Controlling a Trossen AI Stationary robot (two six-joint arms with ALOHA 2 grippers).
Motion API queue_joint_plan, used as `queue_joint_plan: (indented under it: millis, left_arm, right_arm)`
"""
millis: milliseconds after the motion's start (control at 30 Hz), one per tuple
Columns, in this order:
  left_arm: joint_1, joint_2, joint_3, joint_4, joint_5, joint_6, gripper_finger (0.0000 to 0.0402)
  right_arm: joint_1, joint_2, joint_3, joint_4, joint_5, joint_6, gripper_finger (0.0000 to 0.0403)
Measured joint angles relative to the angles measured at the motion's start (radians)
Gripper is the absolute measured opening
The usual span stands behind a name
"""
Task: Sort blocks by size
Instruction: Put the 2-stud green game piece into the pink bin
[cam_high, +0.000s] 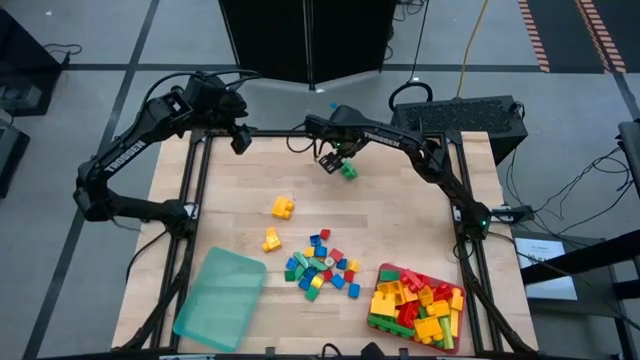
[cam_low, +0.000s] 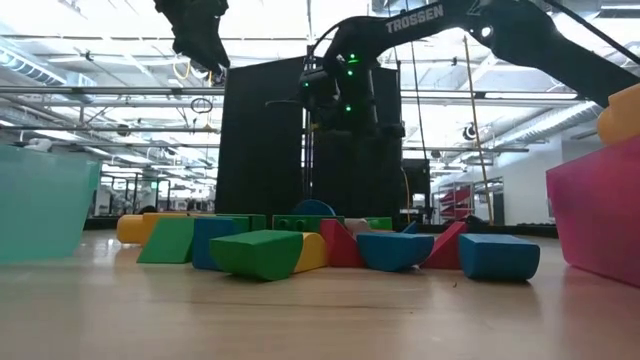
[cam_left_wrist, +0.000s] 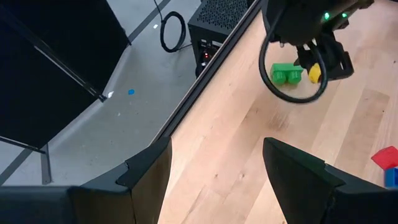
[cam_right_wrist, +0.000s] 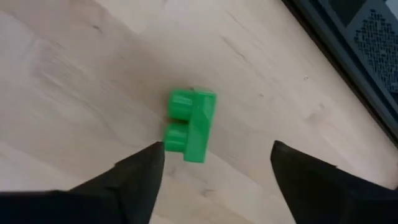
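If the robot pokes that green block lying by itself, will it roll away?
Probably not. The green block has flat sides and lies on its side on the table, so it should slide. It looks like hard plastic, likely stiff and light. The open right gripper hovers above.

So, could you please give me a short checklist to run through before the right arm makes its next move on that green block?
1. Right gripper open: ok, its fingers stand apart.
2. Green block free on the table: ok, it lies on its side, studs sideways, touching neither finger.
3. Block between the finger lines: ok in the right wrist view.
4. Left gripper out of the way: ok, open and raised at the table's far left corner.
5. Red tray has room: cannot tell, already piled with blocks.
6. Teal tray free: ok, nothing shows in it.
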Motion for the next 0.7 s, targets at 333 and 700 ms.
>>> queue_joint_plan:
  millis: [333,700]
  left_arm:
    - [0.0,0.0,0.0,0.0,0.0,0.0,0.0255]
    - [0.0,0.0,0.0,0.022,0.0,0.0,0.0255]
  right_arm:
    - [-0.003,-0.001,-0.158,0.136,-0.091,-0.031,0.029]
    - [-0.037,-0.004,-0.381,0.341,-0.197,-0.076,0.027]
